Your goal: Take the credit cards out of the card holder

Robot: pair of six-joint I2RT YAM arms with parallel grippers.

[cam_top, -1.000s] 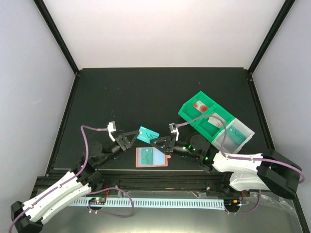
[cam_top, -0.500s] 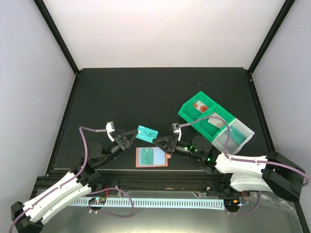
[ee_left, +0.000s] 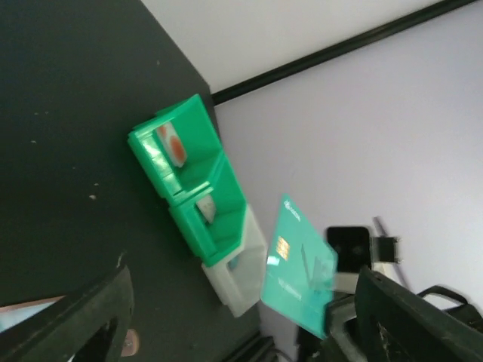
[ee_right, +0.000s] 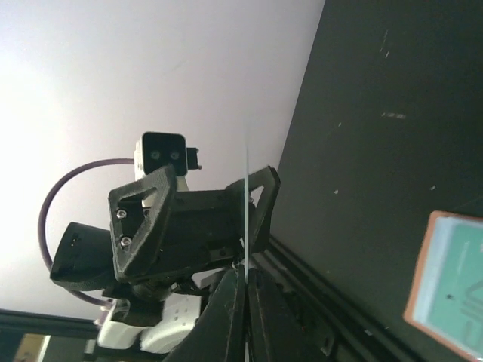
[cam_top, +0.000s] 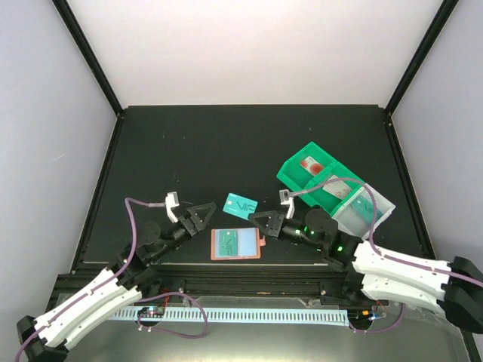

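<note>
The card holder [cam_top: 235, 244] lies open on the black table near the front edge, salmon-orange, with a teal-green card [cam_top: 231, 241] flat in it; its corner shows in the right wrist view [ee_right: 453, 286]. A teal credit card [cam_top: 241, 205] hangs in the air above and behind it. My right gripper [cam_top: 258, 218] is shut on that card's lower right edge; the right wrist view shows the card edge-on [ee_right: 247, 200] between my pinched right gripper [ee_right: 246, 283]. My left gripper [cam_top: 202, 217] stands open to the card's left, apart from it. In the left wrist view the teal card [ee_left: 298, 275] floats between my spread left fingers [ee_left: 83, 320].
A green two-compartment bin [cam_top: 313, 175] and a clear bin [cam_top: 367, 211] joined to it stand at the right, holding small items; both show in the left wrist view [ee_left: 189, 181]. The right arm's cable [cam_top: 332, 181] loops over them. Pale walls ring the table.
The left gripper has opened and let go of the teal card. The right gripper has shut on it and drawn it a little to the right, away from the left fingers.
</note>
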